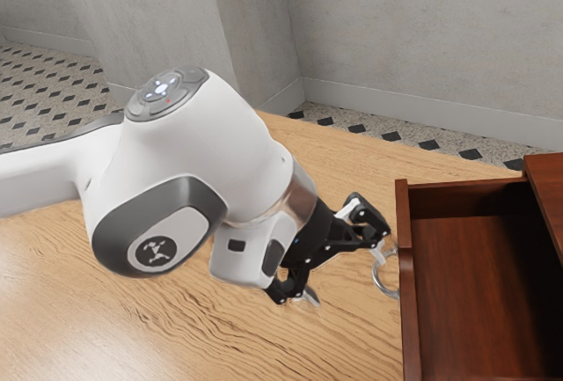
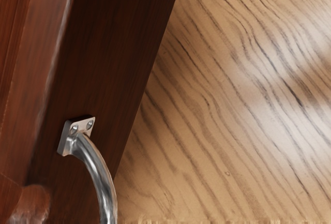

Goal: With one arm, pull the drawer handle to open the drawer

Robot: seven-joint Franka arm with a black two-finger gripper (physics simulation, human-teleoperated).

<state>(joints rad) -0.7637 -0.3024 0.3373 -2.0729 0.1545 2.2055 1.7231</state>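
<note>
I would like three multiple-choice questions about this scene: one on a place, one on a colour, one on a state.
1. Where is the claw relative to the drawer?
A inside it
B at its front, by the handle
C high above it

2. What colour is the handle?
A black
B red
C silver

3. The drawer is
A open
B shut
C upside down

Answers: 1 B, the claw sits next to the handle on the front panel; 2 C, it shines like bare metal; 3 A, the drawer's inside lies exposed.
</note>
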